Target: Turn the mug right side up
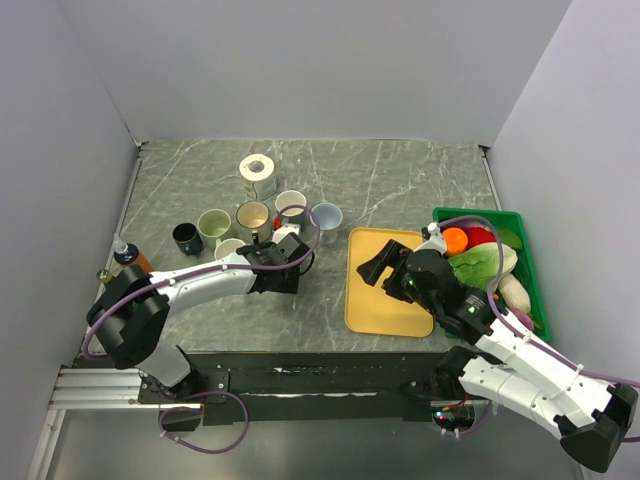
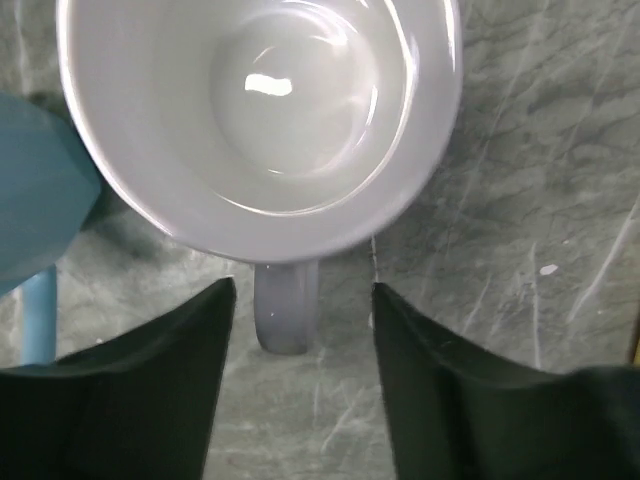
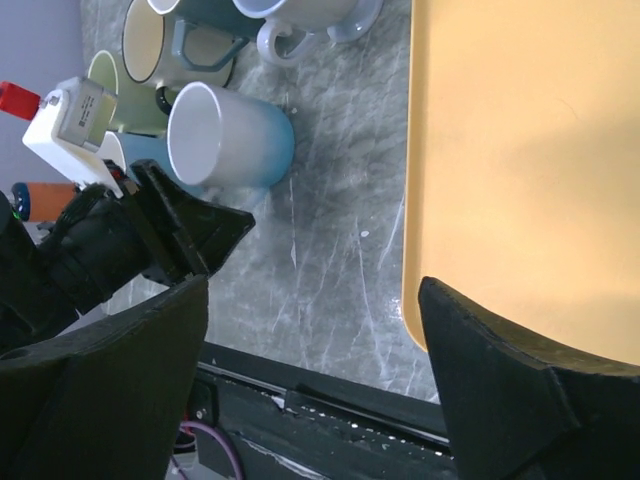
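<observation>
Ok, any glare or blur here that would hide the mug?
Left wrist: bright glare spot inside the mug, edges slightly soft. Right wrist: yellow tray washed pale, foreground very dark. Top view: even light, sharp, soft shadows only.

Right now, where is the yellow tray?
In the top view the yellow tray lies right of centre, directly left of the green basket.

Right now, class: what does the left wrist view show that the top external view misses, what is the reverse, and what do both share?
Only the left wrist: the pale glossy ceramic mug's handle untouched between the left gripper's open jaws. Only the top external: most of the yellow plastic tray, the green plastic basket and the white paper roll. Both: that upright mug on the grey marbled table.
</observation>
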{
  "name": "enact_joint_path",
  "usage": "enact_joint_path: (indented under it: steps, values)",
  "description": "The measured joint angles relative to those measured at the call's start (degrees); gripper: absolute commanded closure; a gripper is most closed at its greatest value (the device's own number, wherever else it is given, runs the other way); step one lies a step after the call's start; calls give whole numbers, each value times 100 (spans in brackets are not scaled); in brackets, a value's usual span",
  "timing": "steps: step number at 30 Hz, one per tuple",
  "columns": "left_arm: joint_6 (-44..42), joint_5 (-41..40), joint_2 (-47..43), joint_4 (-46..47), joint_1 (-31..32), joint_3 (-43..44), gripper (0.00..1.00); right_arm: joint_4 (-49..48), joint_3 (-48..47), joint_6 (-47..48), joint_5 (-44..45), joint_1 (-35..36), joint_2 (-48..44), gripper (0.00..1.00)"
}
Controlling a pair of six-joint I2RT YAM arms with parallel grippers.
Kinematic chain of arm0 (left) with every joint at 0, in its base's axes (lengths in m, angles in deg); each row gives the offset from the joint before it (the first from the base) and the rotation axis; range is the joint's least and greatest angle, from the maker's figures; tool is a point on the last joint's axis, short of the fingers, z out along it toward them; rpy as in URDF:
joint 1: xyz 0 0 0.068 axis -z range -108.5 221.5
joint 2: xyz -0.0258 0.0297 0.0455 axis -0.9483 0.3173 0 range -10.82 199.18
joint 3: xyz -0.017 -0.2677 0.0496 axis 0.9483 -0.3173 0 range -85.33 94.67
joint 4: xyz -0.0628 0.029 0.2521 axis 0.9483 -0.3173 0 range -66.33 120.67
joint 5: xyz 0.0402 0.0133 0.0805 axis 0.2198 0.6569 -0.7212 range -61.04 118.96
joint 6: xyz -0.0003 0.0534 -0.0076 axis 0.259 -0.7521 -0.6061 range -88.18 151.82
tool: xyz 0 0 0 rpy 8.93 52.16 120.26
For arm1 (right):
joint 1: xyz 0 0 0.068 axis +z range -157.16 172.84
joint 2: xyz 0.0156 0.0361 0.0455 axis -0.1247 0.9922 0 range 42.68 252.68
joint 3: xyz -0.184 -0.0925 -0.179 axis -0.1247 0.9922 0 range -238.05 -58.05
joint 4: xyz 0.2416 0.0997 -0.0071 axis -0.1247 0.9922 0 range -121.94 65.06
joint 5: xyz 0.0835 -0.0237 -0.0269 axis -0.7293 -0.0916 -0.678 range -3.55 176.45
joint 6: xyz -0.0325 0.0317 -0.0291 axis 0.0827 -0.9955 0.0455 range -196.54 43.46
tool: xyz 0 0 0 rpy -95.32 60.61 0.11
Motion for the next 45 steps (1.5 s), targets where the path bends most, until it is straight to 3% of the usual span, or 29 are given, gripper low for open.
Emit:
enact_joint_path:
  steps: [1,2,3,8,16,26,32,38,45]
  values:
    - [2,-17,-4,33,0,0,21,22,-13,0,0,0,0,0]
    - [13,-33,-13,55,0,-2,4,42,-28,9,0,0,0,0]
    - [20,-55,-35,70,0,-9,4,83,-57,20,2,0,0,0]
    - [111,-120,-446,98,-2,-59,4,208,-111,15,98,0,-133,0]
    - [162,-111,-1904,-114,0,-48,4,612,-393,20,321,0,-267,0]
    - [103,-369,-3497,-911,0,673,4,1139,-850,262,584,0,-772,0]
    - [-155,-791,-4481,-1386,0,1161,4,1825,-1631,546,968,0,-935,0]
    - [-396,-1150,-4900,-1482,0,1860,4,2074,-2144,846,1064,-2,-1290,0]
    - [-396,-1158,-4592,-1788,0,2330,4,2063,-2334,968,1082,-2,-1899,0]
